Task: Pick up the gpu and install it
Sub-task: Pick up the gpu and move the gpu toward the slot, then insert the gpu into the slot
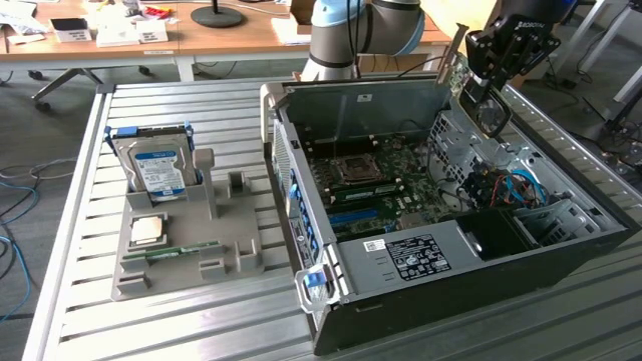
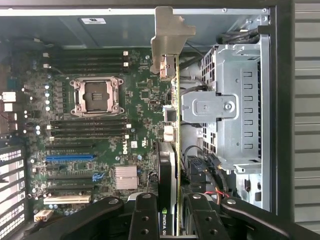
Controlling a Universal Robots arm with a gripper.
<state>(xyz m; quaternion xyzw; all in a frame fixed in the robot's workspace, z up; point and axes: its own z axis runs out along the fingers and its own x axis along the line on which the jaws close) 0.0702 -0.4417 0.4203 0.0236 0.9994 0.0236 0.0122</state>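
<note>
gpu [image 2: 168, 170]: on edge, silver bracket leading, held over the open computer case [image 1: 482, 301]
pincer [image 2: 175, 217]: clenched on the gpu's two faces
surface [image 1: 150, 331]: slatted metal, carrying the case and a grey parts holder [image 1: 191, 248]
room: wooden desks [image 1: 231, 37] behind

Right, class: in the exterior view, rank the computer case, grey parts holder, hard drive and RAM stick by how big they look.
1. computer case
2. grey parts holder
3. hard drive
4. RAM stick, just a thin strip
</note>
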